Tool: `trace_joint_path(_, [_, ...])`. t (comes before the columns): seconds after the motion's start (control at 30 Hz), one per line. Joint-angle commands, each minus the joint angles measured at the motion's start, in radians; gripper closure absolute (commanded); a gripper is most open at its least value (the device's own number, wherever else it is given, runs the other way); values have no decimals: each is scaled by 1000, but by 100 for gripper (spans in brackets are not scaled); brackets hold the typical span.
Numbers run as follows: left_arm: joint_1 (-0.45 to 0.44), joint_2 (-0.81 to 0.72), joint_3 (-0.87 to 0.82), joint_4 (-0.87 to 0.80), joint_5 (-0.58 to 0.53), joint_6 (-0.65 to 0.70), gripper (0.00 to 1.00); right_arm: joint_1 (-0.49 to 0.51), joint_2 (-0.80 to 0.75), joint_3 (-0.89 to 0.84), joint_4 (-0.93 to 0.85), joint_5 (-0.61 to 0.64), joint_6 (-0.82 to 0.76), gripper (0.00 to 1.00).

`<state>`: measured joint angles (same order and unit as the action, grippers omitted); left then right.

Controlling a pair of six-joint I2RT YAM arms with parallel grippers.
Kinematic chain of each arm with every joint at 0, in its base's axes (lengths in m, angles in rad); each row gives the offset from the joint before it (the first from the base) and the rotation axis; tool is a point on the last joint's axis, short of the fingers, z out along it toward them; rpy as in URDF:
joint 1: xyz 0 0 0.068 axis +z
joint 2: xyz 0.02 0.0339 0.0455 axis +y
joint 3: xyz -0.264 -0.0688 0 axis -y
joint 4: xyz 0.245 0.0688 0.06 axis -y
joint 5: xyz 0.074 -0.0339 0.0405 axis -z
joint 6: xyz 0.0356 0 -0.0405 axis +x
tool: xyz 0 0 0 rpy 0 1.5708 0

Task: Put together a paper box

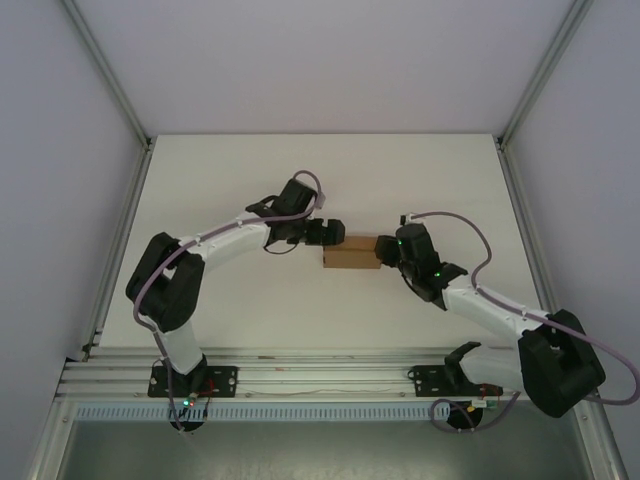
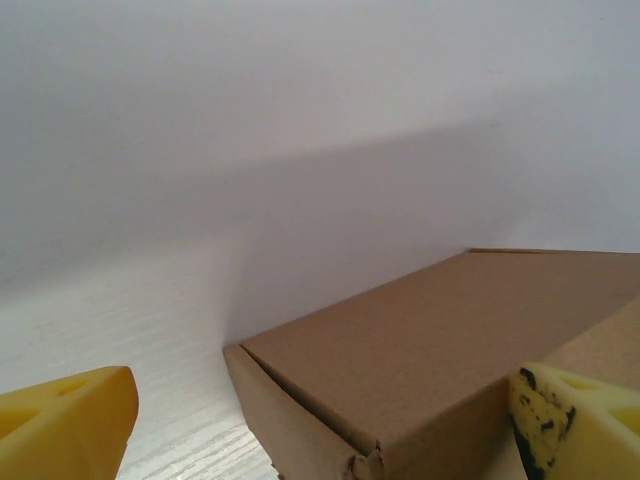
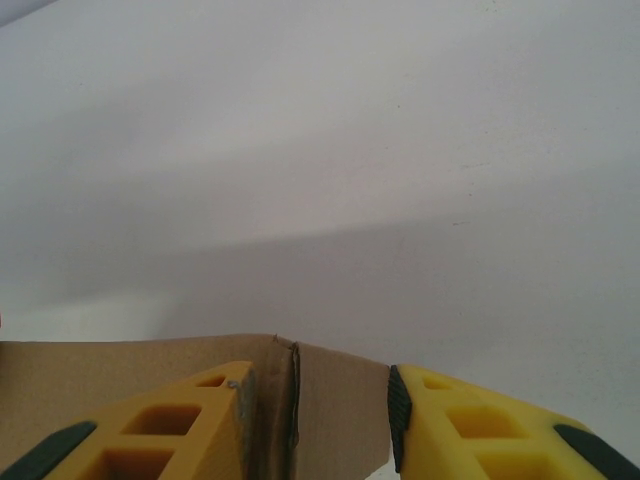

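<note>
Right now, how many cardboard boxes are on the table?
1. The paper box sits mid-way across the table, with the left gripper at one end and the right gripper at the other. Nothing suggests another is hidden.

Plain brown cardboard, matt and faintly fibrous, forms the paper box [image 1: 351, 253], with one folded corner slightly frayed (clearest in the left wrist view). The white table [image 1: 300, 180] is matt, with a fine wood-like grain. The fingers [image 2: 60, 425] of the left gripper [image 1: 332, 236] are yellow moulded plastic, one of them smudged with black. The right gripper [image 3: 320, 410] has the same yellow plastic, faced with dark, rubbery-looking pads [image 3: 398, 410]. Dull silvery metal rails [image 1: 320, 372] line the near edge. The arm casings [image 1: 230, 240] are smooth black and white plastic.
</note>
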<state>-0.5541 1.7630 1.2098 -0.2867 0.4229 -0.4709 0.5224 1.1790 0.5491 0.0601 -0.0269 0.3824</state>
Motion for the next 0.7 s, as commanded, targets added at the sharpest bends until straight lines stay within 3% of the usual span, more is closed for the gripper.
trace_joint_path(0.0, [6,-13,-68,74,43,-33,10,-2,21,-40,-113,0,0,61])
trace_joint_path(0.07, [10,-26,-113,114,59,-41,17,-2,36,-42,-106,2,7,61])
trace_joint_path(0.47, [36,-58,-311,310,120,-72,35,-2,57,-56,-97,2,30,62])
trace_joint_path(0.67, [60,-106,-435,462,170,-76,36,-2,93,-63,-74,2,39,68])
